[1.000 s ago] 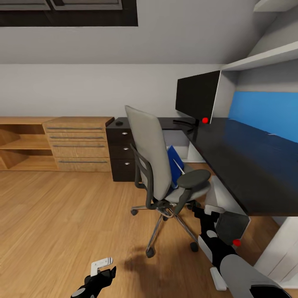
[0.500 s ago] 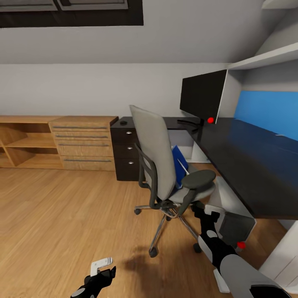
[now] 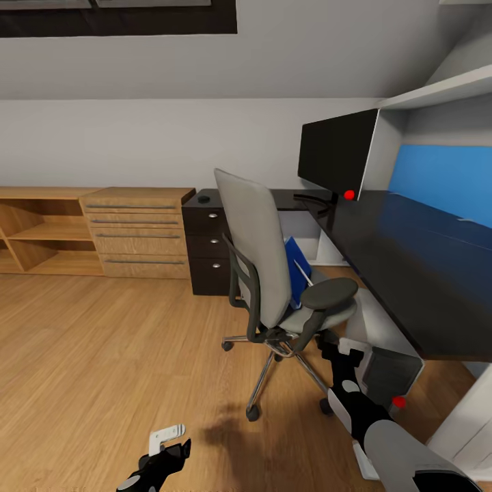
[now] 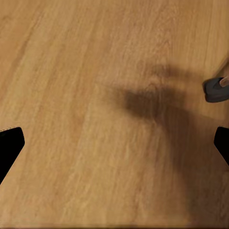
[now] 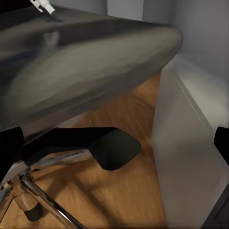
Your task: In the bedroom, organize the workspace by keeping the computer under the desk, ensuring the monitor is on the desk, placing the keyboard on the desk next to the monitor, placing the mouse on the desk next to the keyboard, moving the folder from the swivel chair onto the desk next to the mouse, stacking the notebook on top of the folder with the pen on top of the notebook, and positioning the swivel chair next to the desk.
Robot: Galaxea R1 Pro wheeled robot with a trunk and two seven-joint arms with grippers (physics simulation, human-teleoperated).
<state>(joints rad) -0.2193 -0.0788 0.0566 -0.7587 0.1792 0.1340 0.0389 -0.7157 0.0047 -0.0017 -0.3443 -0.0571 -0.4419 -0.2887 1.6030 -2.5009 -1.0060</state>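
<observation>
Wooden floor (image 3: 102, 342); swivel chair (image 3: 273, 273) beside black desk (image 3: 410, 273); both grippers' jaws apart, empty.

Desk (image 3: 410, 266): monitor (image 3: 335, 154), mouse (image 3: 203, 199). Chair (image 3: 263, 273): folder (image 3: 297, 270).

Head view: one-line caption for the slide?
Grey swivel chair with blue folder on its seat beside the black desk, monitor on top; right hand near the chair's armrest.

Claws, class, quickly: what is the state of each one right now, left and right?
Left claw: open, holding nothing.
Right claw: open, holding nothing.
</observation>
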